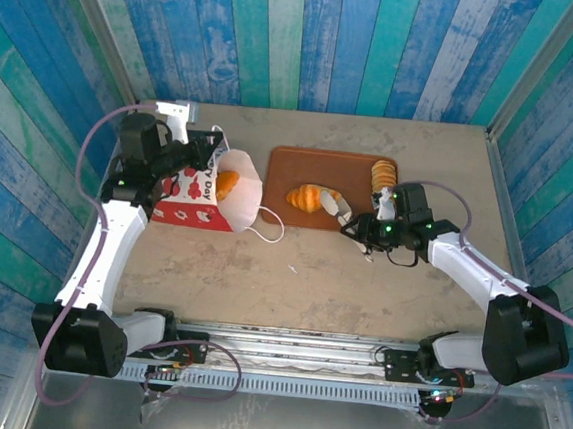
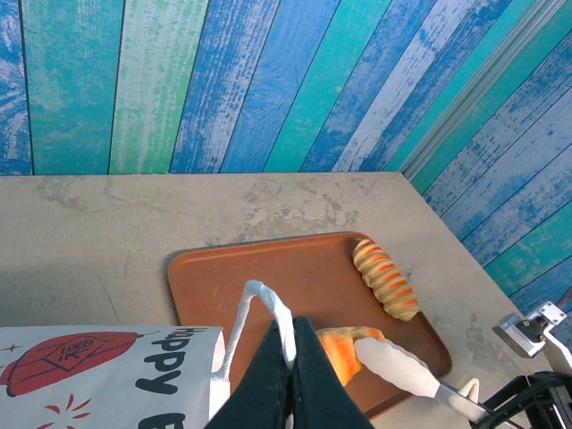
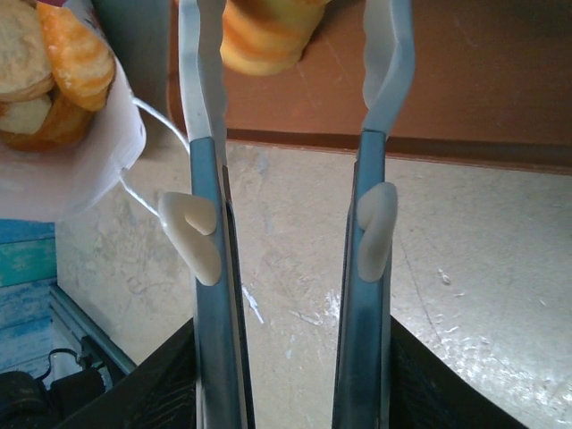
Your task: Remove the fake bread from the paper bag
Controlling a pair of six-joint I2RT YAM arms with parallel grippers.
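Note:
The paper bag [image 1: 203,195] lies on its side, mouth toward the tray, with fake bread [image 1: 227,182] inside it. My left gripper [image 2: 292,326] is shut on the bag's white cord handle [image 2: 259,299]. My right gripper [image 3: 290,357] holds a pair of metal tongs [image 3: 210,268] with white tips. The tongs' arms stand spread on either side of a croissant [image 1: 311,198] lying on the brown tray [image 1: 301,166], and I cannot tell if they touch it. A ridged loaf [image 1: 382,173] lies at the tray's right end. In the right wrist view more bread [image 3: 54,63] fills the bag's mouth.
The bag's other cord handle [image 1: 265,228] trails on the table toward the tray. Blue and green plank walls enclose the table on three sides. Bare tabletop lies in front of the tray and bag.

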